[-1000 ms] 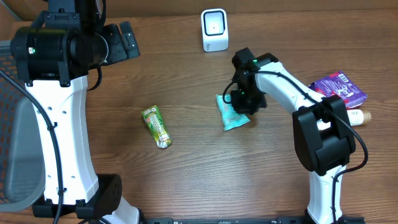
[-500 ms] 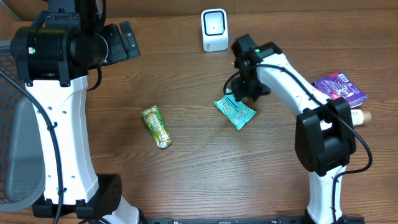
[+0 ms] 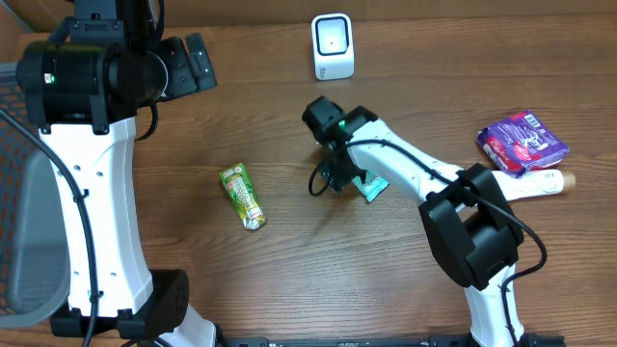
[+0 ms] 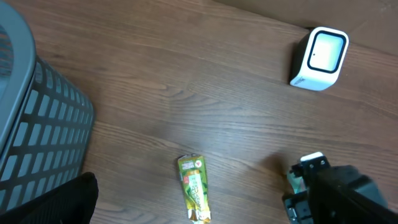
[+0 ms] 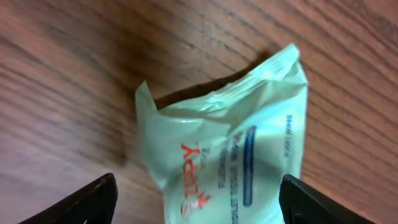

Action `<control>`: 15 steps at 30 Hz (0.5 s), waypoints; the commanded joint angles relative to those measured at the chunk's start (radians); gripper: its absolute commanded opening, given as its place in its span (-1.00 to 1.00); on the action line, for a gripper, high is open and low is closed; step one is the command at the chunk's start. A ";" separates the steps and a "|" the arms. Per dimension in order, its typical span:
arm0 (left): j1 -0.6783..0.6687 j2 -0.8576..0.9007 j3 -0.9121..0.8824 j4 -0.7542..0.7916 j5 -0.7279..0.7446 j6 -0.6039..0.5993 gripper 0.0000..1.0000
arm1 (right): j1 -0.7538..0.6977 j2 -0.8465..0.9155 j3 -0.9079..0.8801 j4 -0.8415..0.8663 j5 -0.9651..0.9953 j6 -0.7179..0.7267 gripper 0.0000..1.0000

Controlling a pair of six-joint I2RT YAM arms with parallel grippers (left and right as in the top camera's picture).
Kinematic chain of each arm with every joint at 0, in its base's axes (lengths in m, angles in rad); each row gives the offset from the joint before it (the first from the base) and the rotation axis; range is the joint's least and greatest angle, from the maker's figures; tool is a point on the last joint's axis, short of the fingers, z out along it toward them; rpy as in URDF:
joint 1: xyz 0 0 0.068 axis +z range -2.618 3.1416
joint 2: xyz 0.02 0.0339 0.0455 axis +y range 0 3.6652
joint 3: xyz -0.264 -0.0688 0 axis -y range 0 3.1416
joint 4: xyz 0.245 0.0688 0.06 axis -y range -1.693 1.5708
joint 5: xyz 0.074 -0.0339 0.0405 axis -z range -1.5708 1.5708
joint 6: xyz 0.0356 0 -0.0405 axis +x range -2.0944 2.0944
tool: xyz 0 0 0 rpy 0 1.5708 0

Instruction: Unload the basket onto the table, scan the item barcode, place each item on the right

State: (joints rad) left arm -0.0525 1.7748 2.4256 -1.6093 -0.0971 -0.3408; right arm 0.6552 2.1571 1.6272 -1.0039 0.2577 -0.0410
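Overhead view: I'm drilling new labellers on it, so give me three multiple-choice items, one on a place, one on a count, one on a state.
1. Where on the table does the white scanner stand?
A. bottom left corner
B. top centre
C. far right edge
2. How many packets lie on the table?
A. one
B. three
C. five
3. How is the right tool?
A. open
B. shut on a packet
C. shut on nothing
Key: 1 B, it stands at the top middle of the wood. 2 B, there are a green packet, a mint packet and a purple packet. 3 A, the right wrist view shows its fingers wide apart, either side of the mint packet.
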 commanded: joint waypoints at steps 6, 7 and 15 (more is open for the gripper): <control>0.000 -0.002 -0.002 0.001 0.005 -0.011 0.99 | 0.028 -0.019 -0.095 0.084 0.198 -0.016 0.61; 0.000 -0.002 -0.002 0.001 0.005 -0.011 0.99 | 0.028 -0.019 -0.103 0.091 0.197 -0.016 0.59; 0.000 -0.002 -0.002 0.001 0.005 -0.011 0.99 | 0.028 -0.019 -0.211 0.166 0.158 -0.016 0.28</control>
State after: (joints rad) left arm -0.0525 1.7748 2.4256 -1.6085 -0.0975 -0.3408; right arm 0.6880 2.1189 1.4822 -0.8398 0.4271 -0.0559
